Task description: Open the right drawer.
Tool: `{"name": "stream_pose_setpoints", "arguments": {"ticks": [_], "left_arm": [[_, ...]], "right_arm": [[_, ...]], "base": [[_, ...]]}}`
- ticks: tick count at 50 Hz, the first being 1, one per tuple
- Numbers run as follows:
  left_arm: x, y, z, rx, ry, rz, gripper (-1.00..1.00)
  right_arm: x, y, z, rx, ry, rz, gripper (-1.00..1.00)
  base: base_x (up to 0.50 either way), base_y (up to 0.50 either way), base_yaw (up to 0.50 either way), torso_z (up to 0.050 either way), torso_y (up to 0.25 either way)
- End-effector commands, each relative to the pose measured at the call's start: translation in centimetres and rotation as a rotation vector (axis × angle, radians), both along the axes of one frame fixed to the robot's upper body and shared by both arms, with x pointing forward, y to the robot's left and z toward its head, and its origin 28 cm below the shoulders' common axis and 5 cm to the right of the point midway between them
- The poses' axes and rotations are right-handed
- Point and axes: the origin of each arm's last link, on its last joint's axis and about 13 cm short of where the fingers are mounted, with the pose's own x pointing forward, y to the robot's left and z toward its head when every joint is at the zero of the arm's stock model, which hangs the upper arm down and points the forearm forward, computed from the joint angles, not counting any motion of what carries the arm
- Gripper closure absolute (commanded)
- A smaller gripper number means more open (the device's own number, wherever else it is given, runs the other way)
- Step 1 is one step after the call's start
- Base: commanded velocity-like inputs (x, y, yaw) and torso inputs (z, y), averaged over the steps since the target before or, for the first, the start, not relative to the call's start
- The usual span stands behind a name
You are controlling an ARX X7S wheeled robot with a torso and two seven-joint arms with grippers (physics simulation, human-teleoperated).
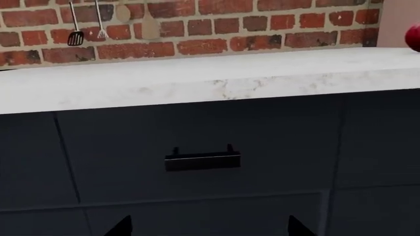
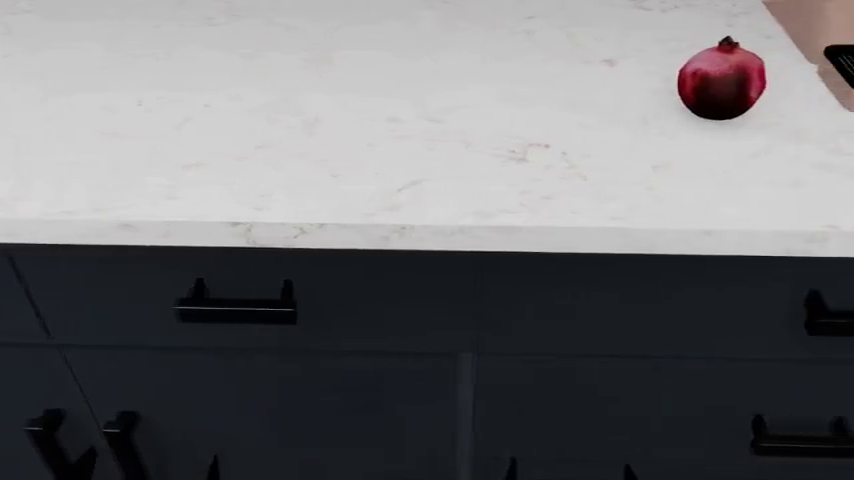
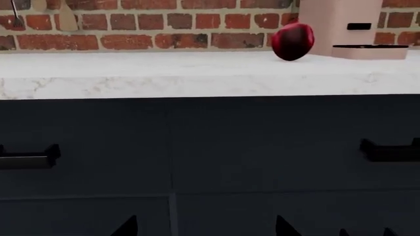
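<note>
The right drawer (image 2: pixel 641 305) is a dark navy front under the white counter, and it is shut. Its black bar handle (image 2: pixel 827 316) is cut off by the right edge of the head view. In the right wrist view the drawer (image 3: pixel 282 142) faces me, with its handle (image 3: pixel 391 150) off to one side. My right gripper (image 3: pixel 206 229) is open and empty. It hangs in front of the cabinet near the seam between the two drawers, apart from the handle. My left gripper (image 1: pixel 210 229) is open and empty in front of the left drawer's handle (image 1: pixel 202 160).
A white marble counter (image 2: pixel 400 140) overhangs the drawers. A red pomegranate (image 2: pixel 722 79) lies on it at the right, next to a pink appliance (image 3: pixel 341 24). Cabinet doors with vertical handles (image 2: pixel 51 445) sit below left. A lower bar handle (image 2: pixel 798 438) is at the right. A brick wall (image 1: pixel 217 24) with hanging utensils stands behind.
</note>
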Motion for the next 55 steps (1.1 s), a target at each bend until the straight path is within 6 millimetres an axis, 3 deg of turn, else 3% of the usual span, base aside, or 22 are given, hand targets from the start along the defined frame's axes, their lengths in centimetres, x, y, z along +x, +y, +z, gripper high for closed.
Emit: {"name": "stream_pose_setpoints", "arguments": {"ticks": [1, 55], "left_arm": [[-0.02, -0.01, -0.01, 0.001, 0.007, 0.001, -1.00], [0.00, -0.03, -0.21, 0.007, 0.017, 0.004, -1.00]], "right_arm": [[0.03, -0.07, -0.07, -0.001, 0.005, -0.009, -1.00], [-0.03, -0.18, -0.11, -0.004, 0.006, -0.024, -1.00]], "base": [[0.00, -0.22, 0.00, 0.000, 0.000], [0.00, -0.25, 0.00, 0.000, 0.000]]}}
